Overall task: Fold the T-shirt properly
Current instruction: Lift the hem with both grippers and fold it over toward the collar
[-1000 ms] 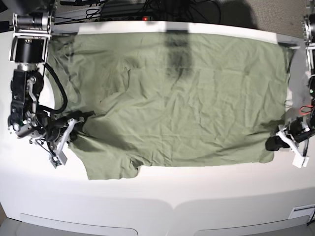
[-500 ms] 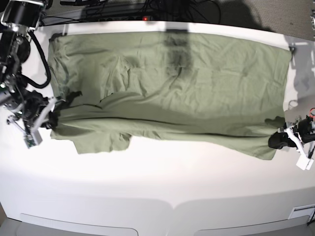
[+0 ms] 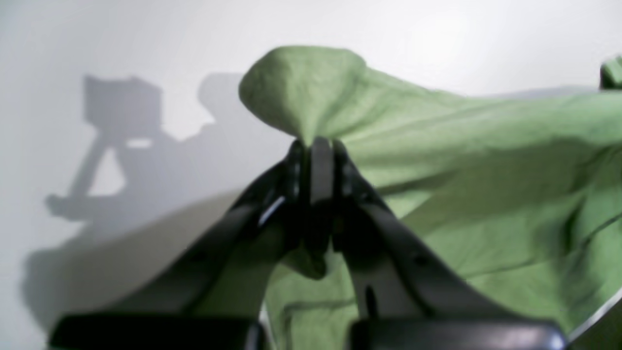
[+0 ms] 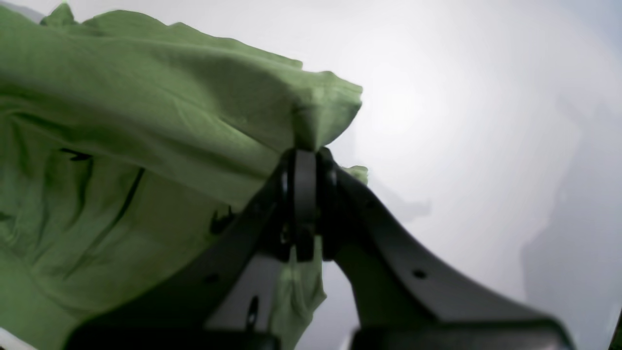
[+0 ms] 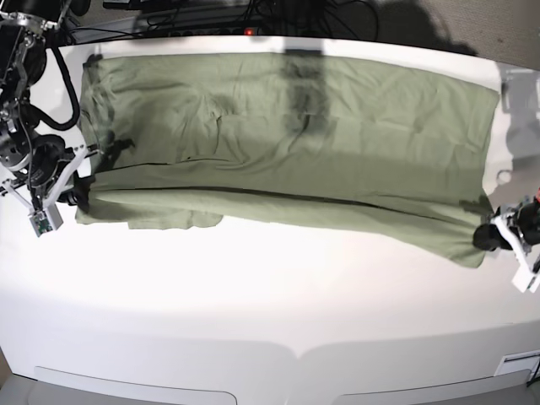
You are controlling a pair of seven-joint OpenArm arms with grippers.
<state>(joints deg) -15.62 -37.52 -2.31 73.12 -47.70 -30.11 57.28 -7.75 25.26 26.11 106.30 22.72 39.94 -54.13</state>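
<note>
Sage-green cotton, the T-shirt (image 5: 287,126) lies spread lengthwise across the white surface (image 5: 270,321), its far edge along the back rim and its near edge raised off the surface in a long taut ridge between my two claws.

My left claw (image 5: 489,234) is clenched on the near hem corner at the garment's right end in the base view; its wrist camera shows a bunched tip of fabric (image 3: 301,92) pinched between the closed tips. My right claw (image 5: 76,190) is clenched on the opposite near corner, beside the sleeve (image 5: 169,221) that hangs below the lifted edge; its wrist camera shows the same pinch on a folded corner (image 4: 320,112).

Both corners are held at once so the edge stays straight and under tension; this keeps the fold line parallel to the garment's length. I judge the step in hand as the first lengthwise fold, near edge carried toward the far edge. Uneven travel of either claw would skew the fold line. The hanging sleeve may tuck under unevenly.
</note>
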